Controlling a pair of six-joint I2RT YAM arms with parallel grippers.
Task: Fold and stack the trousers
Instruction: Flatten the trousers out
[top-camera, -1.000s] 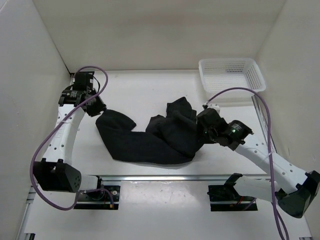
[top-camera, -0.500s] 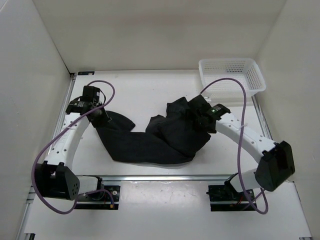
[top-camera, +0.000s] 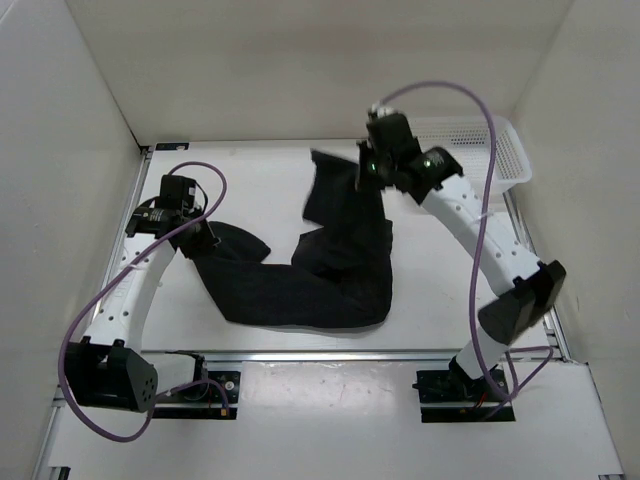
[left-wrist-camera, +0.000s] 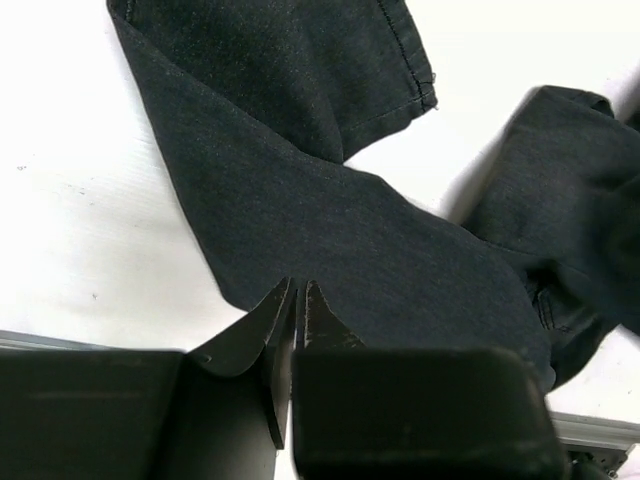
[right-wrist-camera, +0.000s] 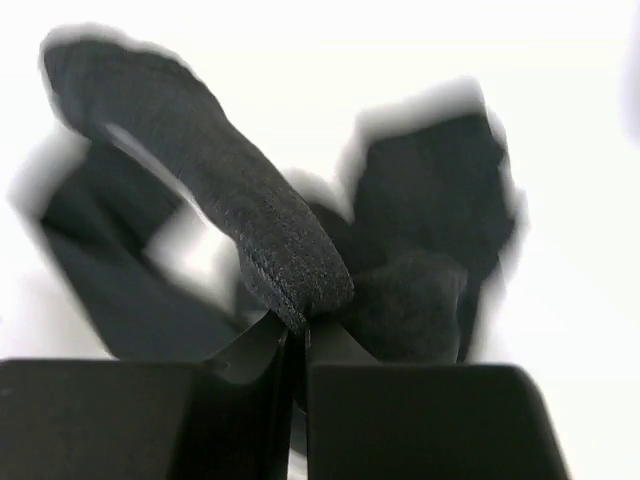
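I saw the trousers (top-camera: 330, 275) run from 9 o'clock, under the closed, empty left jaws, to 1 o'clock, lifted in the closed right jaws.

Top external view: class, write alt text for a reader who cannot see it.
Black trousers sprawl across a white table; the right pincer holds one part raised, the left pincer hovers empty above the left end. A white basket sits far right.

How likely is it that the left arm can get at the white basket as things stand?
Probably not. The basket sits in the far right corner; the left gripper is shut, empty, above the trousers at the left, with the right arm in between.
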